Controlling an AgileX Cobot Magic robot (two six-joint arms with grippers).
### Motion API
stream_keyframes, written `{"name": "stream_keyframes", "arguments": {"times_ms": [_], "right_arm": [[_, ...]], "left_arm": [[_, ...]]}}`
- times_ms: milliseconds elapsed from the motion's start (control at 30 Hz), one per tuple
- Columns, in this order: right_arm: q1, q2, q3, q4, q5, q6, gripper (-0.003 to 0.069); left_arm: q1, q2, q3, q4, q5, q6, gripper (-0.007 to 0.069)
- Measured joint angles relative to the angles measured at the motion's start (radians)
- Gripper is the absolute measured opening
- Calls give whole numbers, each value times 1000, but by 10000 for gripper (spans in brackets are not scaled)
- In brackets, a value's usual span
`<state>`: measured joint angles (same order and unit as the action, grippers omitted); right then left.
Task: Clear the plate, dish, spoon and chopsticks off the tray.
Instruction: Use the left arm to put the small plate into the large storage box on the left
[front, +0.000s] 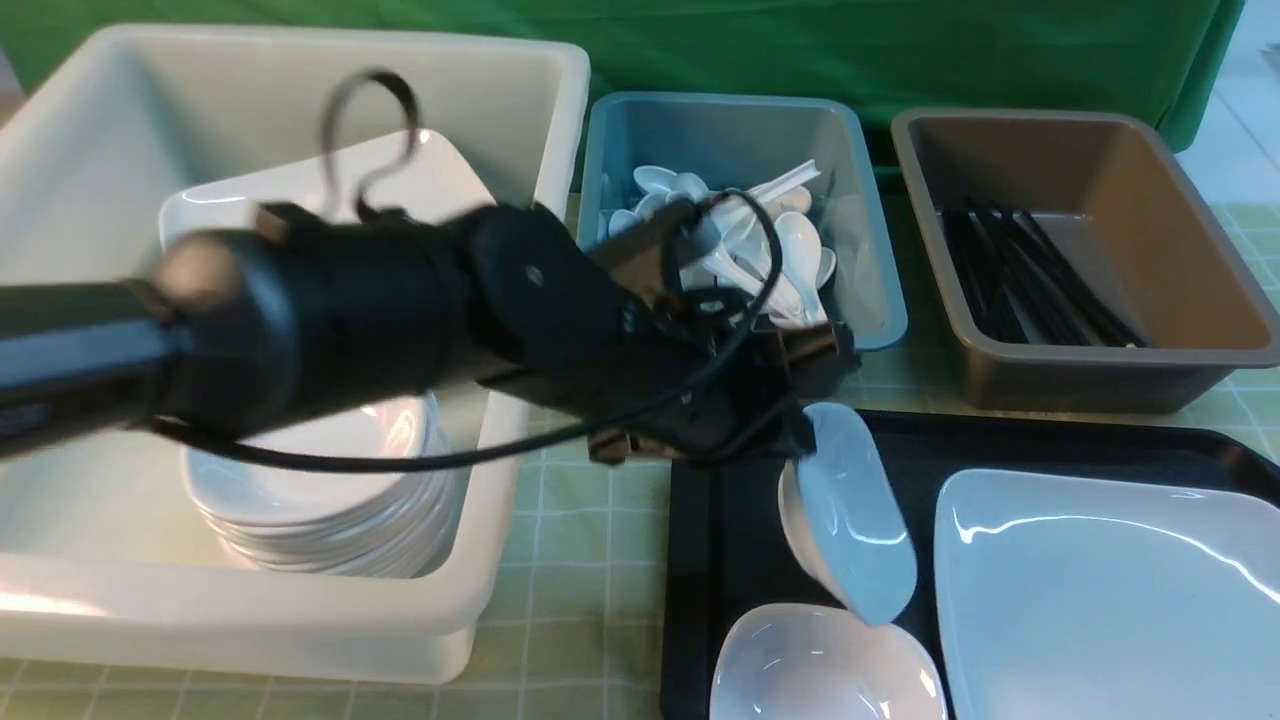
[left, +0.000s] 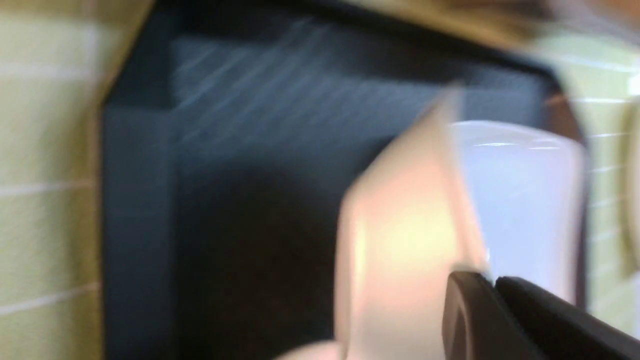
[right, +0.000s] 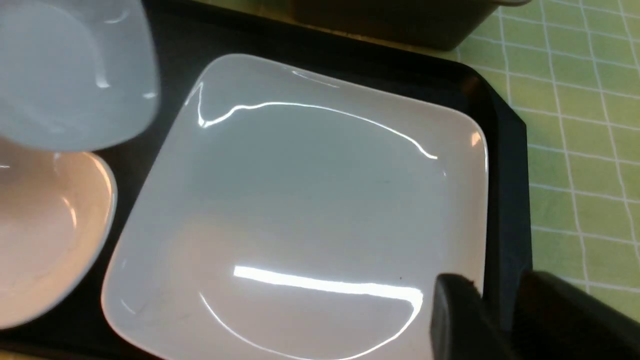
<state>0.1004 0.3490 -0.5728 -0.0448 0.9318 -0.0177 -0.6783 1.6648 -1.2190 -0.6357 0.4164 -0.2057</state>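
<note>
My left gripper (front: 800, 420) is shut on the rim of a small white dish (front: 850, 510) and holds it tilted on edge above the black tray's (front: 700, 560) left end. In the blurred left wrist view its fingertips (left: 492, 282) pinch the dish wall (left: 400, 225). A second small white bowl (front: 825, 665) sits on the tray below it. The large white square plate (front: 1110, 590) lies flat on the tray's right part. My right gripper (right: 497, 300) is out of the front view; its jaws stand a narrow gap apart at the plate's (right: 310, 200) near edge, with tray rim (right: 507, 200) showing between them. No spoon or chopsticks show on the tray.
A big cream tub (front: 540, 100) at left holds stacked white plates (front: 320, 500). Behind the tray, a teal bin (front: 880, 280) holds several white spoons (front: 800, 250) and a brown bin (front: 1200, 250) holds black chopsticks (front: 1030, 280). The table has a green checked cloth.
</note>
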Motion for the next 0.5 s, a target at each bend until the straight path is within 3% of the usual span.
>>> {"name": "stream_keyframes", "arguments": {"times_ms": [200, 367, 500], "right_arm": [[0, 0, 0, 0, 0, 0, 173], [0, 0, 0, 0, 0, -1, 176], [0, 0, 0, 0, 0, -1, 176]], "left_arm": [[43, -180, 0, 37, 24, -2, 10], [178, -383, 0, 118, 95, -31, 10], [295, -504, 6, 284, 217, -125, 10]]}}
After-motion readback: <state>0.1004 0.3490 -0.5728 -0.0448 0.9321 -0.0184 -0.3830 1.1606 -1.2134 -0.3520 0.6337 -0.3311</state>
